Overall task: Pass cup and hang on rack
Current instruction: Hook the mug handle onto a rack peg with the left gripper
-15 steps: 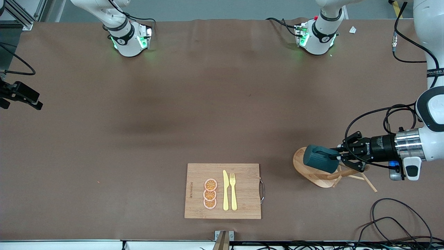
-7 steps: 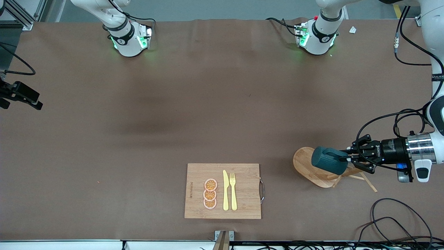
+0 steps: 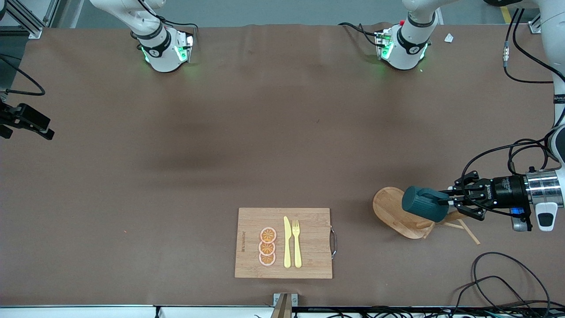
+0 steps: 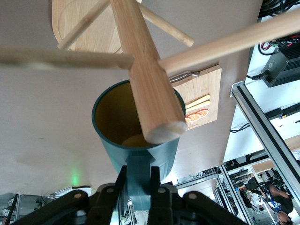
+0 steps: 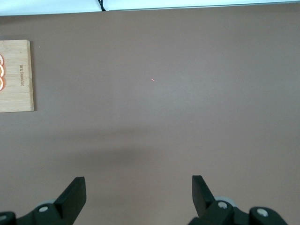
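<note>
Your small dark teal ribbed mug point(image 3: 424, 209) with a yellowish-tan inside is in the air over the light wooden mug tree point(image 3: 399, 212), lying on its side. Its open mouth faces the tree's thick round post point(image 4: 146, 75), whose end overlaps the rim in the left wrist view. The left gripper point(image 3: 446, 203) holds the mug over the rack, its two fingers point(image 4: 156, 193) pinching the mug's loop handle point(image 4: 139, 182). Thin dowel pegs point(image 4: 220, 43) branch off the post around the mug. The tree's oval dish-like base rests on the brown table point(image 3: 247, 132), toward the left arm's end.

Toward the middle of the table, close to the front camera, lies a rectangular bamboo cutting board point(image 3: 309, 247). On it are a yellow knife point(image 3: 287, 242), a yellow fork point(image 3: 296, 243) and three orange slices point(image 3: 267, 246).

Your right arm waits. Its gripper point(image 5: 138, 194) hangs over bare table with fingers spread wide, holding nothing.
</note>
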Robot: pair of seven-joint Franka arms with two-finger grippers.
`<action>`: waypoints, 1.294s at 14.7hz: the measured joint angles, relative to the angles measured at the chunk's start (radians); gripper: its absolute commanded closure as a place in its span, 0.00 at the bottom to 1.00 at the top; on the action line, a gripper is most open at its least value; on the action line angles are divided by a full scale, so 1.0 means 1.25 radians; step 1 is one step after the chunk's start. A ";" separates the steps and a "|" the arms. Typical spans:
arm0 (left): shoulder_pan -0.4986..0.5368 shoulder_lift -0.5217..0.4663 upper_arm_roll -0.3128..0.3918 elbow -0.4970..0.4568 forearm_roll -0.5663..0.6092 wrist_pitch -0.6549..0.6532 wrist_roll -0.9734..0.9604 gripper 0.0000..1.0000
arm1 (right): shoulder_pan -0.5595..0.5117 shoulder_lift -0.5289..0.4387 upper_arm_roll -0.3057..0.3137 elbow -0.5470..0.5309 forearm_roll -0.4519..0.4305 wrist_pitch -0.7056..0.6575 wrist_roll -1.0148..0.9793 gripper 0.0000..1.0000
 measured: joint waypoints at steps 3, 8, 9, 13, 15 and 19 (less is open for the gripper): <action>0.009 0.003 0.000 0.000 -0.002 -0.001 0.005 1.00 | 0.000 0.000 0.000 0.000 0.000 0.000 0.000 0.00; 0.022 0.015 0.000 0.000 -0.002 -0.002 0.025 0.99 | 0.000 0.000 0.000 0.000 0.000 0.000 0.000 0.00; 0.025 0.018 0.000 0.000 -0.002 -0.002 0.029 0.98 | 0.000 0.000 0.000 0.000 0.000 0.000 0.000 0.00; 0.026 0.022 -0.001 0.000 -0.018 -0.003 0.030 0.65 | 0.000 0.000 0.000 0.000 0.000 0.000 0.000 0.00; 0.026 0.024 -0.002 0.000 -0.024 -0.004 0.030 0.37 | 0.000 0.000 0.000 0.000 0.000 0.000 0.000 0.00; 0.025 0.024 -0.005 0.001 -0.025 -0.004 0.030 0.00 | 0.000 0.000 0.000 0.000 0.000 0.000 0.000 0.00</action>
